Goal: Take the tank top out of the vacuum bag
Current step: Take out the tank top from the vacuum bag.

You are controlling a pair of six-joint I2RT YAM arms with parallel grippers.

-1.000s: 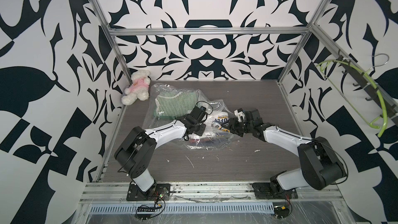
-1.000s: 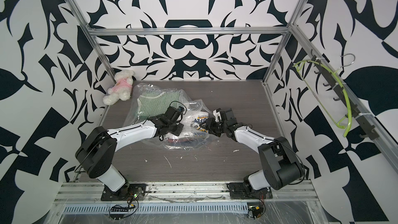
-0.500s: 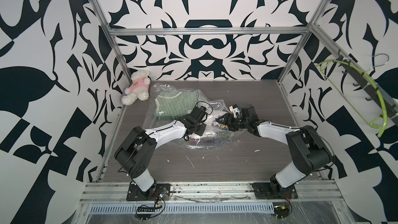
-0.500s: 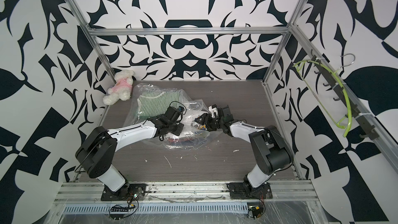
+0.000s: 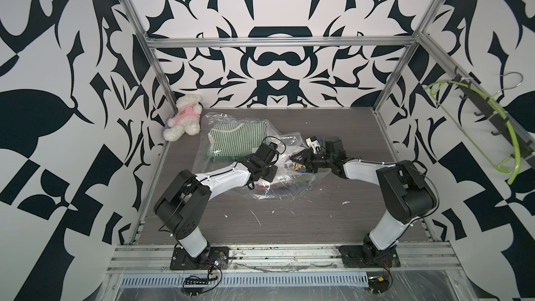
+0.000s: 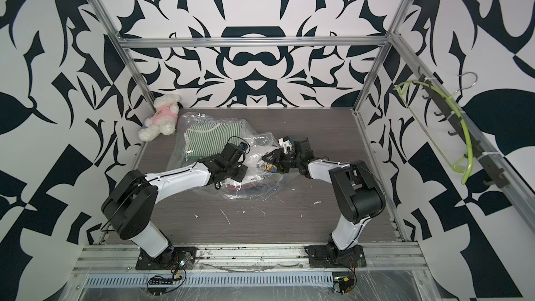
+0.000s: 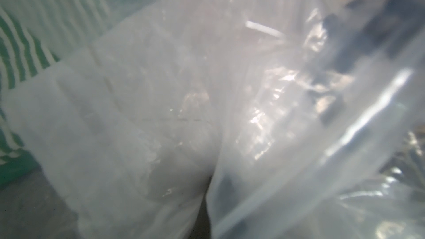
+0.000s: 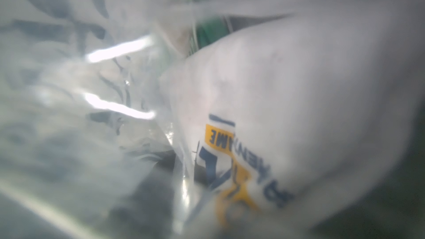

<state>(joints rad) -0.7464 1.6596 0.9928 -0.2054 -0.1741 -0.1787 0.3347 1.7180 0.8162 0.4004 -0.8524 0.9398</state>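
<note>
Bag (image 5: 260, 194): 1, clear, crumpled, lying on table (image 5: 318, 221), back half. Inside: 1 tank top (image 5: 237, 140), green/white stripes, flat at bag's far-left end, all under film; 1 white garment (image 8: 299, 83) w/ blue-yellow print, nearer R side. 2 grippers, both at bag. L gripper (image 5: 267, 172) down on bag's middle, jaws closed; whether film is pinched, can't tell. R gripper (image 5: 296, 159) at bag's right edge by the print; finger gap can't tell, wrist view blurred by film. 1 teddy (image 5: 185, 117) in back-left corner, just beside bag.
</note>
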